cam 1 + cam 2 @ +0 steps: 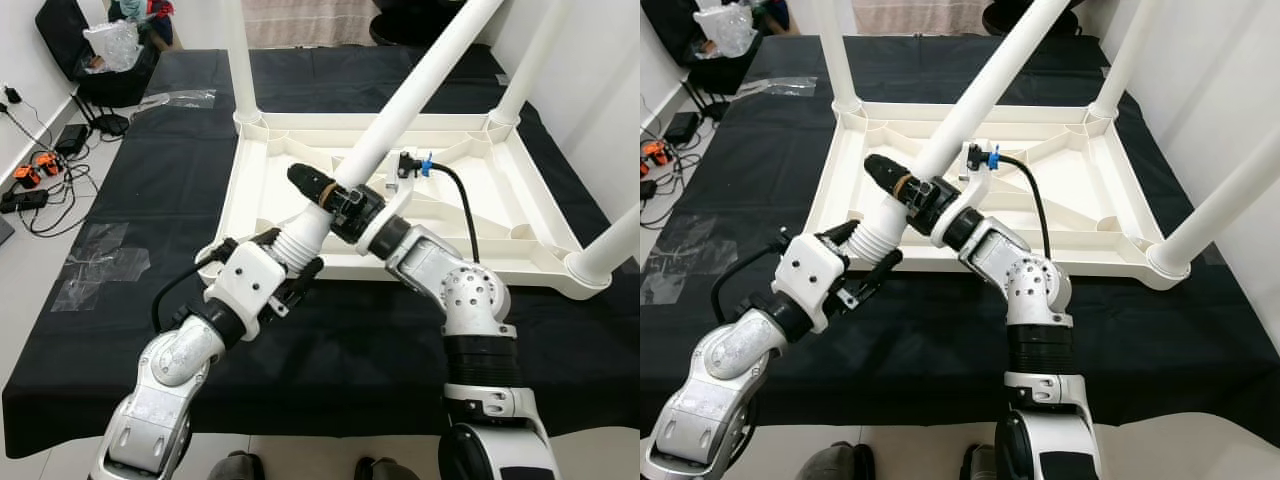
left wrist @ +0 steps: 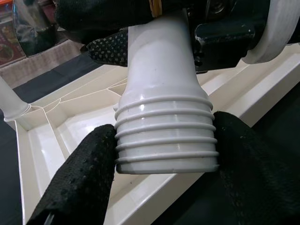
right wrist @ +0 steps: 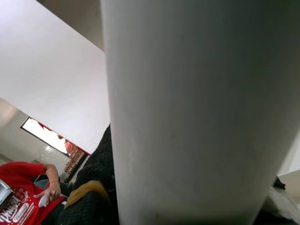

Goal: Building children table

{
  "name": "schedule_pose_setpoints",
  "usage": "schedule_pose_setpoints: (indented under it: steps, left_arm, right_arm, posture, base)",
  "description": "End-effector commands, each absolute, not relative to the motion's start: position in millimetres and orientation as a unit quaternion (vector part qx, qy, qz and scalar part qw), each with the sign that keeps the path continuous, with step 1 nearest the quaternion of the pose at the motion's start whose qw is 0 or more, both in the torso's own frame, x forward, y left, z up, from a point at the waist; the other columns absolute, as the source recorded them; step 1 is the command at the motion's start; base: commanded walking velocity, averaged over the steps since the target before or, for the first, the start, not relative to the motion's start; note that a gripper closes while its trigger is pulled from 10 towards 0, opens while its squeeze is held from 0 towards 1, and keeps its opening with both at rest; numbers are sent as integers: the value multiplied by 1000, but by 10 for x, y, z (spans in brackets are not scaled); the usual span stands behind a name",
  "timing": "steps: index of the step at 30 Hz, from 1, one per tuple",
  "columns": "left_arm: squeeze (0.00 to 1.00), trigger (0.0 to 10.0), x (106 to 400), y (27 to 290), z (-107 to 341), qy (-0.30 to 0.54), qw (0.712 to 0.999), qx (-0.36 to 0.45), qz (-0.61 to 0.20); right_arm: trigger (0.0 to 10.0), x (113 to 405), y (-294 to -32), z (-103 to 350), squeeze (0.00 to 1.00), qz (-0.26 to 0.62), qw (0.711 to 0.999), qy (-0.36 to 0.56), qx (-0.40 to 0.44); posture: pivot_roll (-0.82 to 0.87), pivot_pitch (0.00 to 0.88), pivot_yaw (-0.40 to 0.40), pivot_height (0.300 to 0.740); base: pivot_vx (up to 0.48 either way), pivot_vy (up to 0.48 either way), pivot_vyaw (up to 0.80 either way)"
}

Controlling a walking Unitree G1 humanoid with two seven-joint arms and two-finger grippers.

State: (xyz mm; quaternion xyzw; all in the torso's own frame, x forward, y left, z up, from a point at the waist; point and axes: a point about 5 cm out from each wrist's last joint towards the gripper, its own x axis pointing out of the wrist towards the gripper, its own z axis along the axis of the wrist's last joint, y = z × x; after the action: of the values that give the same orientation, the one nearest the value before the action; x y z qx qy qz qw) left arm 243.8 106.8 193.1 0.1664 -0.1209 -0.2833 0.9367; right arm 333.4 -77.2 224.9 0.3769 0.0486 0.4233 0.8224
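Observation:
A white children's table (image 1: 262, 180) lies upside down on a black cloth. Three white legs stand in its back left (image 1: 240, 60), back right (image 1: 530, 70) and front right (image 1: 612, 248) corners. A loose white leg (image 1: 420, 85) slants up to the right over the table. My left gripper (image 1: 290, 255) is shut on its ribbed threaded end (image 2: 166, 136), one black finger (image 2: 79, 183) on each side, just in front of the table's front left corner. My right gripper (image 1: 325, 190) is shut around the same leg (image 3: 197, 112) a little higher up.
The black cloth (image 1: 360, 360) ends close in front of me. On the floor to the left are cables and a power strip (image 1: 30, 180), and on the left of the cloth are clear plastic sheets (image 1: 100, 265). A black chair with a plastic bag (image 1: 110, 50) stands far left. A person in red (image 3: 18, 187) sits beyond.

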Motion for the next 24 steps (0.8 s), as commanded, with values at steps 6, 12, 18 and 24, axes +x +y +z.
schedule_pose_setpoints:
  steps: [6, 12, 18, 24]
  left_arm:
    - [1000, 10000, 2474, 1133, 1831, -78, 942, 155, -287]
    - [1000, 10000, 2578, 1307, 1845, -66, 954, 180, -231]
    - [0, 10000, 2666, 1543, 1888, -60, 964, 186, -180]
    - [0, 10000, 2680, 1556, 1919, -73, 968, 186, -152]
  right_arm:
    - [0, 3348, -764, 2487, 0, 434, 822, 3, 368]
    - [0, 3341, -763, 2585, 0, 439, 819, -18, 369]
    - [0, 3393, -813, 2651, 0, 405, 852, -43, 330]
    - [0, 3546, -1006, 2720, 0, 253, 944, -129, 168]
  posture:
    - [66, 116, -40, 740]
    - [68, 104, -36, 740]
    - [69, 93, -37, 740]
    - [67, 75, -43, 740]
  base:
    - [0, 0, 0]
    - [0, 0, 0]
    - [0, 0, 0]
    - [0, 0, 0]
